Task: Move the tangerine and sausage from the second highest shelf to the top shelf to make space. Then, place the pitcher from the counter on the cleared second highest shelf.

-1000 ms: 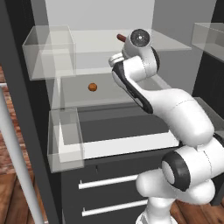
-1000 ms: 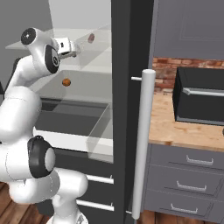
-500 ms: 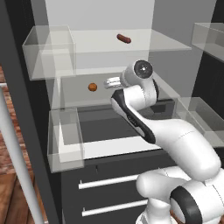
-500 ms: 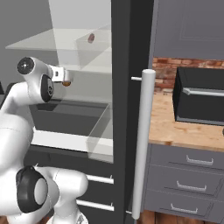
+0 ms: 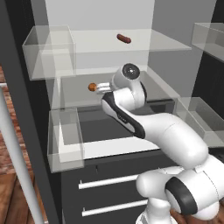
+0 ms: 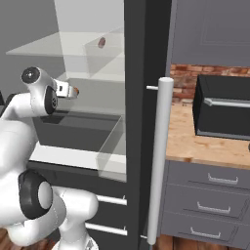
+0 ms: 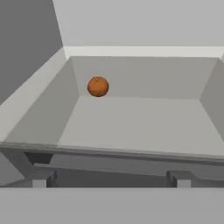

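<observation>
The reddish-brown sausage (image 5: 124, 39) (image 6: 101, 42) lies on the pale top shelf (image 5: 96, 46). One level down, the orange tangerine (image 5: 92, 87) (image 6: 76, 90) (image 7: 98, 86) rests at the back left of the greyer second highest shelf (image 5: 78, 96) (image 7: 140, 127). My gripper (image 5: 102, 88) (image 6: 68, 91) (image 7: 109, 179) is level with that shelf, just in front of the tangerine and pointing at it. It is open and holds nothing. The fingertips (image 7: 41, 178) stand wide apart over the shelf's front edge. The counter (image 6: 195, 141) lies to the right of the fridge. The pitcher is out of view.
Clear door bins (image 5: 48, 52) hang on the left, with more bins (image 5: 210, 37) on the right. An open drawer (image 5: 100, 127) sits below the shelves. A grey door handle (image 6: 158, 156) stands in front of the counter. A black microwave (image 6: 224, 105) rests on it.
The hand has dropped from beside the sausage on the top shelf to the second highest shelf, facing the tangerine. The sausage stays on the top shelf. The jaws remain open.
</observation>
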### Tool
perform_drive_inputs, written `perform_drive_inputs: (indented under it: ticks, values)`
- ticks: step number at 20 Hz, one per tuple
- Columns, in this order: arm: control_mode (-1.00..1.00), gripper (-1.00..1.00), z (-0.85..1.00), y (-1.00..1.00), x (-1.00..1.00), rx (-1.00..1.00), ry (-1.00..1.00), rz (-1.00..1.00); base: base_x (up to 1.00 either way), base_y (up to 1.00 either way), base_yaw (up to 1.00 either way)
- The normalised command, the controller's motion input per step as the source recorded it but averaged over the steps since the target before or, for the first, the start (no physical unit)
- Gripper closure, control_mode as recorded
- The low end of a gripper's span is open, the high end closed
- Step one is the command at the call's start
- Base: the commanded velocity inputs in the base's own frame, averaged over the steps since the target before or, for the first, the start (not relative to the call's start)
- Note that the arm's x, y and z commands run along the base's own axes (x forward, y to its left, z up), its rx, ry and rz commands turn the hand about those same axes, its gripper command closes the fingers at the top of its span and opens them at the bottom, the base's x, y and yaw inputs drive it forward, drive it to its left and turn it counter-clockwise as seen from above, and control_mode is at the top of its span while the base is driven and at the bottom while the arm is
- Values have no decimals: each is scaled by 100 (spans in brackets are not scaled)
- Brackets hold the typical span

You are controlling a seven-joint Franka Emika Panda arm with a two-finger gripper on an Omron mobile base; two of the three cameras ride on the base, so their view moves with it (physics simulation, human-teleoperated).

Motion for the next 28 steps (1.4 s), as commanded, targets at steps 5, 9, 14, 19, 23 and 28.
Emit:
perform_drive_inputs:
  ticks: [5, 9, 14, 19, 23, 28]
  values:
    - [-100, -100, -29, 32, 53, 0, 14, 0, 0, 0, 0]
    - [-100, -100, -46, 7, 54, 0, 0, 0, 0, 0, 0]
    - [-100, -100, -34, 0, 52, 0, -8, 0, 0, 0, 0]
    - [-100, -100, -21, 8, 65, 0, -4, 0, 0, 0, 0]
    - [-100, -100, -16, 27, 70, 0, 0, 0, 0, 0, 0]
    - [-100, -100, -9, 26, 69, 0, 0, 0, 0, 0, 0]
